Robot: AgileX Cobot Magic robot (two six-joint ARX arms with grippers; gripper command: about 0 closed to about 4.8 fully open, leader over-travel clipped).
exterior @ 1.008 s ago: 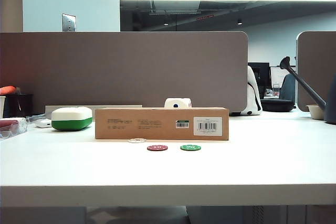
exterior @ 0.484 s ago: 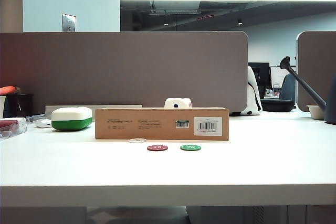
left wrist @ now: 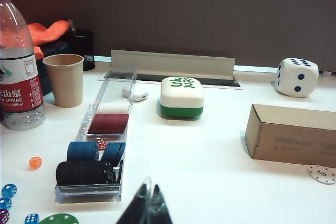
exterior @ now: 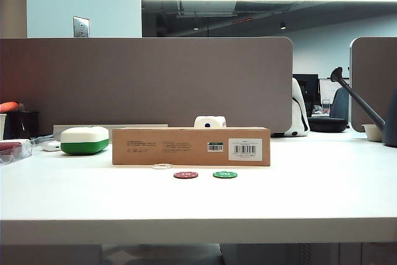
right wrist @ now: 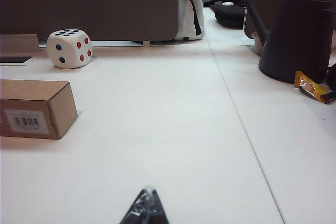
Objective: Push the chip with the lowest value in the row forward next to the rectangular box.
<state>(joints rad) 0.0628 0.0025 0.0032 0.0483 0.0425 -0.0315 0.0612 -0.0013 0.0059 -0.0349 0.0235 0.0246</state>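
Note:
The white chip (exterior: 162, 166) lies right in front of the brown rectangular box (exterior: 191, 146), near its left half; it also shows by the box's end (left wrist: 292, 141) as the chip (left wrist: 321, 174). The dark red chip (exterior: 186, 175) and green chip (exterior: 224, 174) of the row lie a little nearer the table's front edge. No arm shows in the exterior view. My left gripper (left wrist: 149, 193) is shut and empty, well above the table, well away from the chip. My right gripper (right wrist: 147, 193) is shut and empty, off the box's barcode end (right wrist: 34, 108).
A white-and-green rounded case (exterior: 85, 139) and a large white die (exterior: 210, 121) stand by the box. On the left are a clear chip tray (left wrist: 100, 145), a paper cup (left wrist: 64, 80), a water bottle (left wrist: 16, 66) and small dice. A black watering can (right wrist: 297, 35) stands at the right.

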